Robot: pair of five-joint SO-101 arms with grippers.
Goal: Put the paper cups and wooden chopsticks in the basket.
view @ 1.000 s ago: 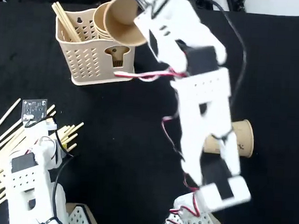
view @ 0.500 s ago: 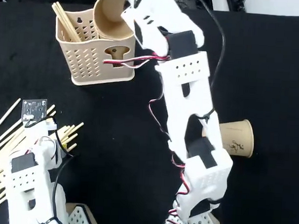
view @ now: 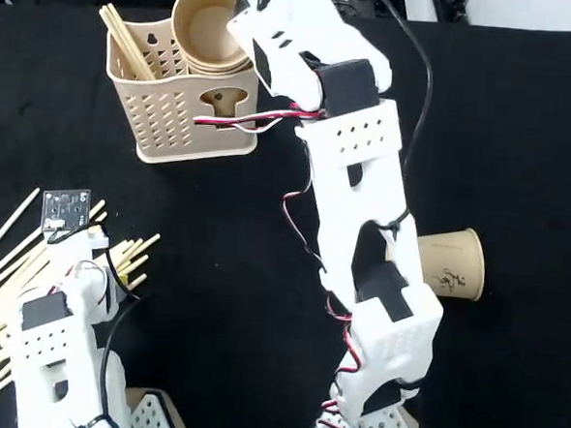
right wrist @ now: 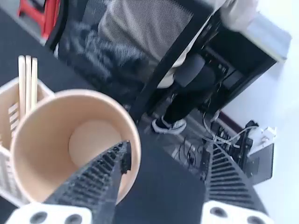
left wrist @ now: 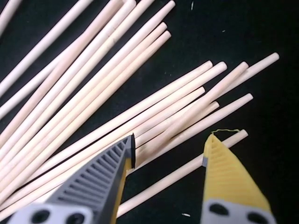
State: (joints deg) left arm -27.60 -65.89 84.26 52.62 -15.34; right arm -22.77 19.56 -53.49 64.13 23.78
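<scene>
A beige slotted basket (view: 175, 120) stands at the back left of the black table. It holds a stack of paper cups (view: 208, 25) and a few wooden chopsticks (view: 126, 44). My right gripper (right wrist: 170, 149) is open above it, one finger inside the top cup (right wrist: 70, 149), the other well outside the rim. Another paper cup (view: 447, 265) lies on its side at the right, partly behind the right arm. A heap of loose chopsticks (left wrist: 107, 93) lies at the front left. My left gripper (left wrist: 172, 140) hangs open just above them, holding nothing.
The right arm (view: 355, 179) stretches from the front middle to the basket's back right corner. The left arm (view: 60, 326) stands at the front left over the chopstick pile (view: 0, 284). Bare black cloth (view: 226, 239) lies between the arms.
The right arm swung left with a tilted cup and set it upright onto the stack in the basket. Its jaws now stand apart. The left arm has stayed still.
</scene>
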